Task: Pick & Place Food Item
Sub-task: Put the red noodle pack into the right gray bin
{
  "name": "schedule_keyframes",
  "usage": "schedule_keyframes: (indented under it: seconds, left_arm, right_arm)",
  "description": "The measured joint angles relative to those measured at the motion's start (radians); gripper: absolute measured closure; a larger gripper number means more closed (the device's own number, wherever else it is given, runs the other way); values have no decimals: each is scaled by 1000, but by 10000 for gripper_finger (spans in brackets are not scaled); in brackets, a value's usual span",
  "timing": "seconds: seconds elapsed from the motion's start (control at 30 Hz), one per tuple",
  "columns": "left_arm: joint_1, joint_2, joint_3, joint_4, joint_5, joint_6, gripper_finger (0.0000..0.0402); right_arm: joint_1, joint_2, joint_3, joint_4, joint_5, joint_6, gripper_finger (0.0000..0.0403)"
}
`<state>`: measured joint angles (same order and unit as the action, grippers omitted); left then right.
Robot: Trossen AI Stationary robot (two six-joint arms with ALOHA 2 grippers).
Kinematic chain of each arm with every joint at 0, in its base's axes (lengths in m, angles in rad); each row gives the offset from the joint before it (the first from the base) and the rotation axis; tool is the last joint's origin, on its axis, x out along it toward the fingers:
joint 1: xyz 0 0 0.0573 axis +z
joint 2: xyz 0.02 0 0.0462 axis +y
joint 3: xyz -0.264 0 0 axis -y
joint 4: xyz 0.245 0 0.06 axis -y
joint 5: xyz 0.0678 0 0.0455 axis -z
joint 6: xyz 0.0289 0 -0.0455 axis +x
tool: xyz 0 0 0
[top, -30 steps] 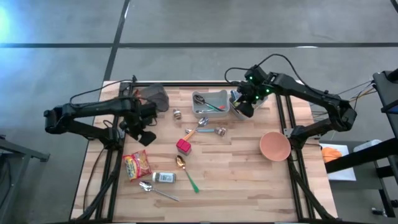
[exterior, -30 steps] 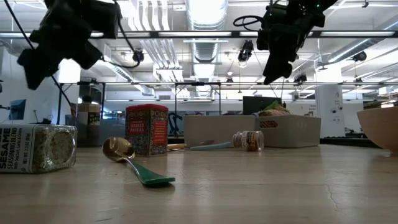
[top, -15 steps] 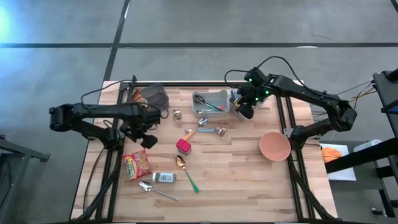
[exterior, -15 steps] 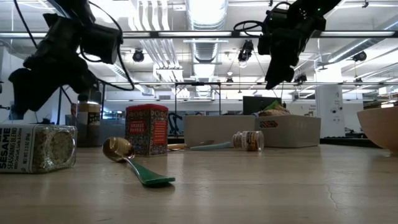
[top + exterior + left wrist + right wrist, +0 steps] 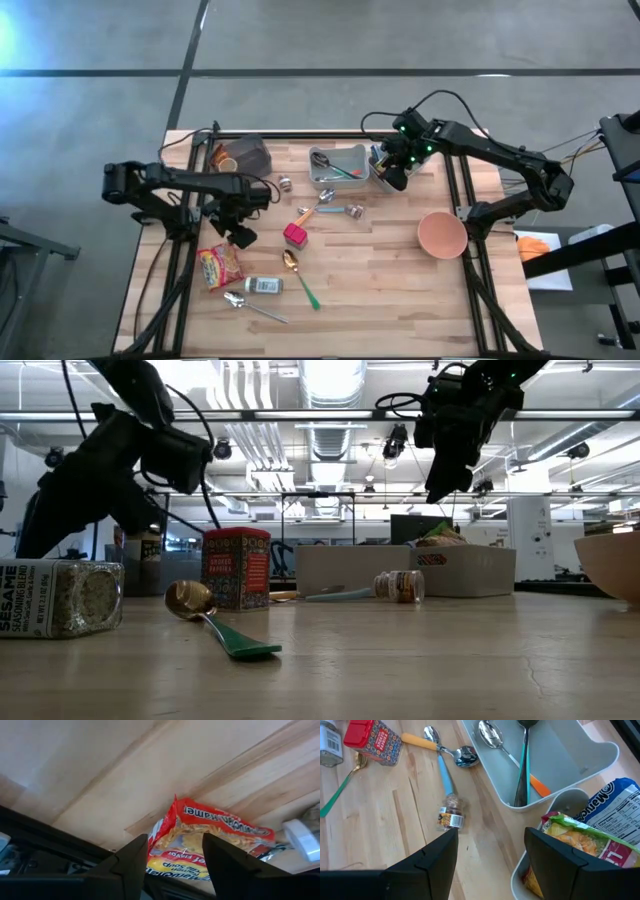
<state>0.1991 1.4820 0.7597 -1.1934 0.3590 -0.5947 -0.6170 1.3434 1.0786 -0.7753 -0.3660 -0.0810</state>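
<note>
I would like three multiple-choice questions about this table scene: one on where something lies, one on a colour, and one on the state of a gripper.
1. Where is the blue packet?
A. in a white bin beside the grey tray
B. in the pink bowl
C. under the red tin

2. What colour is the handle of the gold spoon?
A. orange
B. green
C. blue

3. How is the left gripper?
A. open above the ramen pack
B. shut on the red tin
C. shut on the gold spoon

Answers:
1 A, the right wrist view shows it in the bin next to the tray.
2 B, both table views show green.
3 A, its wrist view shows parted fingers over the ramen pack.
</note>
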Motion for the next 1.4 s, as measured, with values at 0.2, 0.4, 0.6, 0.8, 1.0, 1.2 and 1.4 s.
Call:
schedule_keyframes:
  seconds: [0.2, 0.4, 0.6, 0.8, 1.0, 1.2, 1.4]
  left_arm:
    - [-2, 91, 0, 10, 20, 50, 211]
    - [-2, 153, 0, 81, 79, 96, 211]
    - [-2, 169, -1, 144, 142, 108, 211]
    - [-3, 170, -13, 138, 147, 108, 211]
    - [-4, 170, -34, 140, 155, 101, 211]
    - [-4, 170, -40, 155, 155, 100, 211]
    - [-4, 169, -40, 171, 202, 106, 211]
  right_arm:
    - [0, 0, 0, 0, 0, 0, 178]
    - [0, 0, 0, -1, 0, 3, 178]
    - [0, 0, 0, -3, 0, 3, 178]
    - [0, 0, 0, -4, 0, 0, 178]
    - [0, 0, 0, -4, 0, 0, 178]
    - [0, 0, 0, -4, 0, 0, 178]
    - [0, 0, 0, -4, 0, 3, 178]
